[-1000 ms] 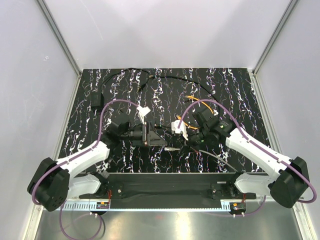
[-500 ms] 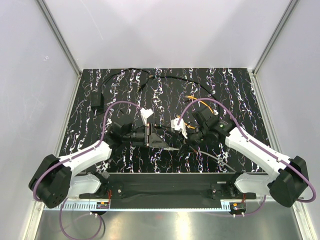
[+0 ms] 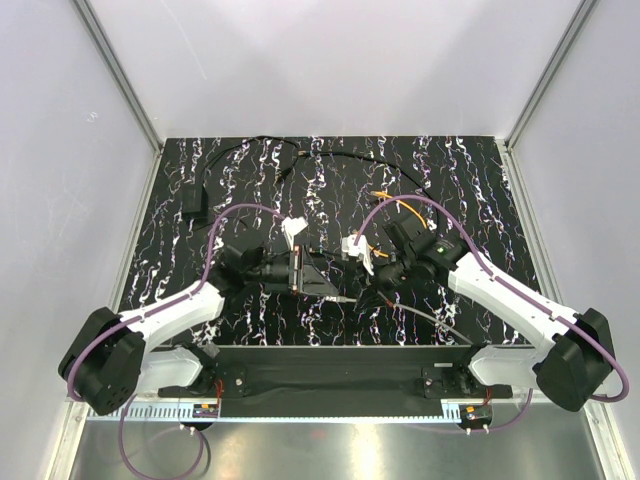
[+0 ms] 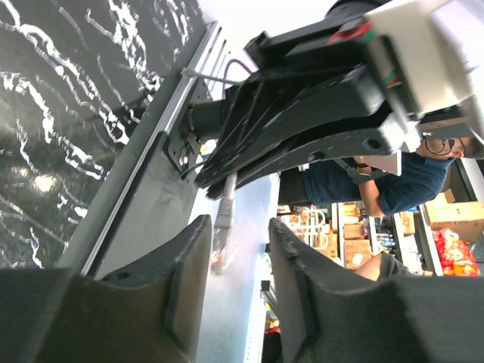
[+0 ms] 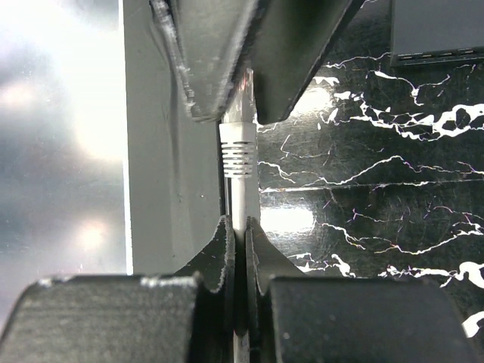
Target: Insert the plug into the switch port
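The plug (image 4: 221,238) is a clear connector with a ribbed grey boot (image 5: 238,151) on a grey cable. My right gripper (image 5: 246,227) is shut on that cable just behind the boot, and it sits right of the table's centre (image 3: 378,292). My left gripper (image 4: 240,227) is open, its dark fingers (image 5: 204,60) either side of the plug's tip. The plug lies close to one finger, with a gap to the other. From above, the plug (image 3: 345,298) is between both grippers. A flat dark box (image 5: 437,26) shows at a corner; its switch port cannot be made out.
A small black block (image 3: 193,203) with a thin black cord (image 3: 340,155) lies at the back left. An orange cable (image 3: 400,205) loops behind the right arm. Grey walls close in the marbled black table (image 3: 470,180) on three sides. The arm bases fill the near edge.
The left gripper's jaws have narrowed around the plug tip and its arm has shifted slightly right. The right gripper has stayed shut on the cable.
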Controlling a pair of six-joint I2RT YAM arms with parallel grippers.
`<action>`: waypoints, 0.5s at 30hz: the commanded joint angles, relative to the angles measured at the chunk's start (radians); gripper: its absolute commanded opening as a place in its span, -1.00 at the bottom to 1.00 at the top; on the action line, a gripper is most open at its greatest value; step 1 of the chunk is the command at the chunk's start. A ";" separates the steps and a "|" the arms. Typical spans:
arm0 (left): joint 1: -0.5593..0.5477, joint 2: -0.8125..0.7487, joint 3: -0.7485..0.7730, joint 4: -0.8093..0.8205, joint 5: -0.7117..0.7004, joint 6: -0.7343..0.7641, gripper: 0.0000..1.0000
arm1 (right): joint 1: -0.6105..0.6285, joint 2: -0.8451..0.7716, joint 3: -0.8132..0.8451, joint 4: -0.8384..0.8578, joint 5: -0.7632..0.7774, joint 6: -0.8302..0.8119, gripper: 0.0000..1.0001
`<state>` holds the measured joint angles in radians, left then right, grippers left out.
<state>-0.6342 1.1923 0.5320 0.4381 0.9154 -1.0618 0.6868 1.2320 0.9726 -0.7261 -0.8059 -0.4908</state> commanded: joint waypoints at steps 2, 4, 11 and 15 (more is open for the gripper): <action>-0.002 -0.023 -0.023 -0.064 0.028 0.022 -0.05 | -0.013 -0.006 0.043 0.031 -0.013 0.015 -1.00; -0.001 -0.034 -0.035 -0.068 0.022 0.022 -0.03 | -0.012 -0.005 0.049 0.028 -0.010 0.000 -1.00; -0.002 -0.034 -0.032 -0.016 0.020 -0.006 -0.17 | -0.012 0.000 0.054 0.007 -0.019 -0.037 -1.00; 0.001 -0.033 -0.032 0.008 0.023 -0.020 -0.18 | -0.012 0.001 0.052 -0.002 -0.018 -0.054 -1.00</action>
<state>-0.6342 1.1790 0.4965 0.3763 0.9165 -1.0672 0.6804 1.2331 0.9810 -0.7258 -0.8051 -0.5194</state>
